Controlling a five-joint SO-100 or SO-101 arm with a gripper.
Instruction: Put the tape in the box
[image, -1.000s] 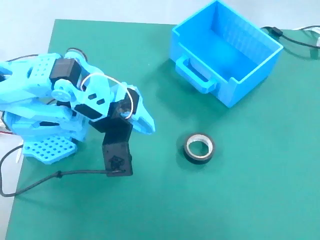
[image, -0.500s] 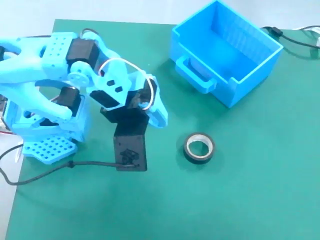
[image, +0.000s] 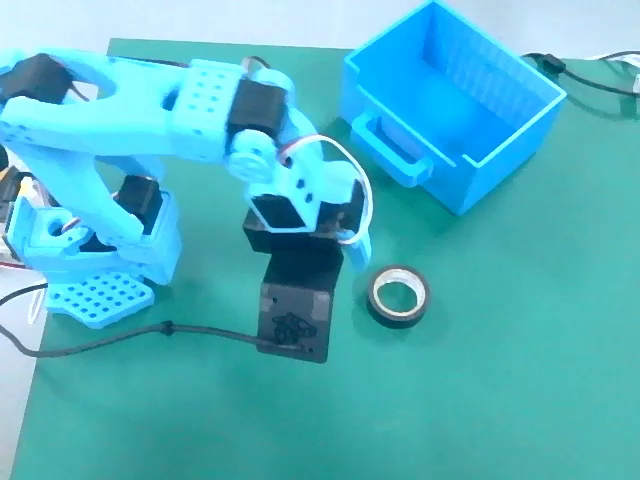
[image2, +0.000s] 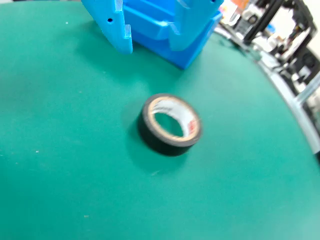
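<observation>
The tape (image2: 170, 125) lies flat on the green tabletop (image2: 60, 150), apart from the box (image: 450, 100). The fingers (image2: 150, 37) are open and empty. The tape looks light and stiff; pinch its side through the hole.

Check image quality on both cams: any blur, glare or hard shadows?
Fixed view: evenly lit and sharp enough, soft shadow under the arm, tape and box clearly outlined, no glare on the mat. Wrist view: slightly soft overall, tape a little blurred, faint shadow beside it, tool edges near the top unsharp, clutter at top right bright and out of focus.
</observation>
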